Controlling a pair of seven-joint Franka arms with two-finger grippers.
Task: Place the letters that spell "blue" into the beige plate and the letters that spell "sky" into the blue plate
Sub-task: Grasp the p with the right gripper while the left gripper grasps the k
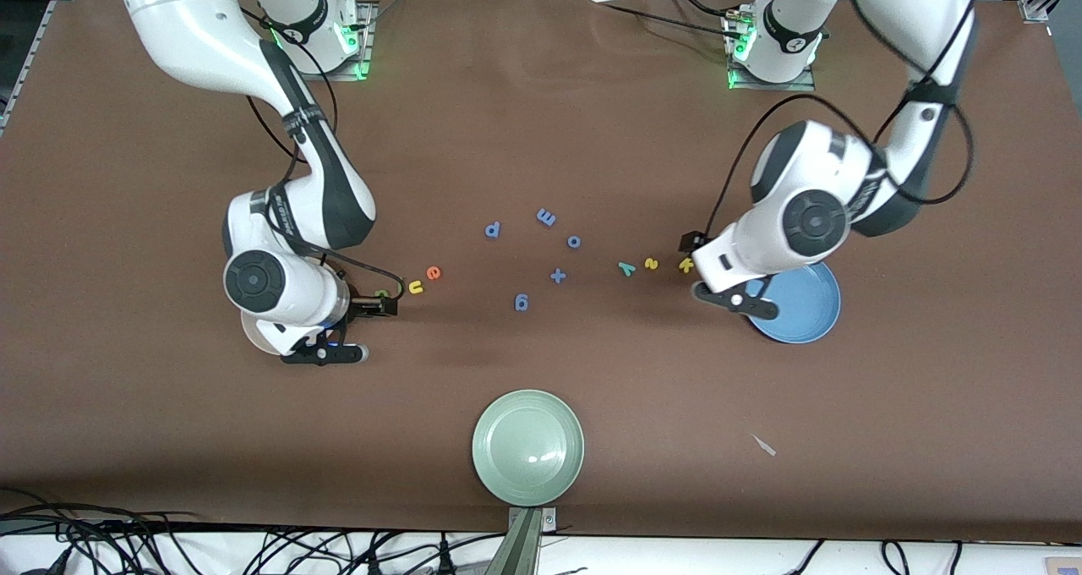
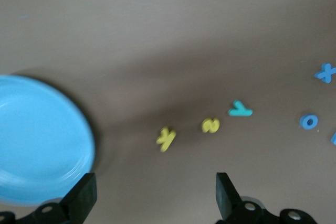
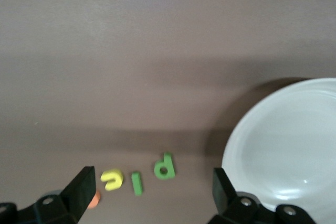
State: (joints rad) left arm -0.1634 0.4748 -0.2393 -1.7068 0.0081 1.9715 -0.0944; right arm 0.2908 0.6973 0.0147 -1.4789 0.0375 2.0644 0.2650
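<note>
I've got both grippers w/ fingers apart, nothing held. Left gripper hangs by the round blue plate, over the yellow k. Right gripper is over the green b, by the cream-beige plate. Risk: tiny flat pieces may slip, or I nudge the green l alongside.

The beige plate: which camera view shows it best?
The right wrist view shows the beige plate best: much of its rim and pale inside show, beside the green letters. In the front view only a sliver shows under the right arm. The left wrist view does not show it.
</note>
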